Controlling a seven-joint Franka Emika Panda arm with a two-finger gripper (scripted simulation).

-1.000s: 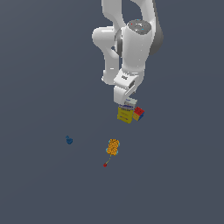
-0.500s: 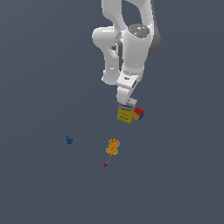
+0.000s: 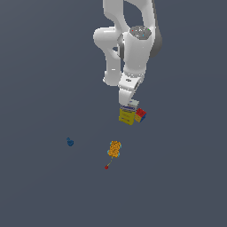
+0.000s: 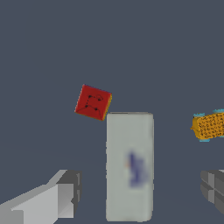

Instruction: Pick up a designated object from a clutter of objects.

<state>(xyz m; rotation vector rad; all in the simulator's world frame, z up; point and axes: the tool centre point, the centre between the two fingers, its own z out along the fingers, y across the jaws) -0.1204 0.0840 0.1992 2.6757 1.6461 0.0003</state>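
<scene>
The designated object, a yellow box (image 3: 127,116) with a white top and a blue label (image 4: 130,166), stands upright in the clutter of objects. My gripper (image 3: 130,103) hangs right above it, open. In the wrist view the gripper (image 4: 140,187) straddles the box top, and a gap shows between the box and each of the two fingers (image 4: 61,197). A small multicoloured cube (image 3: 141,114) sits against the box, showing a red face (image 4: 92,102) in the wrist view.
An orange knobbly item (image 3: 115,149) lies in front of the box and also shows in the wrist view (image 4: 210,126). A tiny red ball (image 3: 106,167) lies just beyond it, and a small blue item (image 3: 70,142) sits off toward the exterior view's left. The floor is plain dark grey.
The arm has come down a little, bringing the open gripper closer over the yellow box. None of the objects has moved.
</scene>
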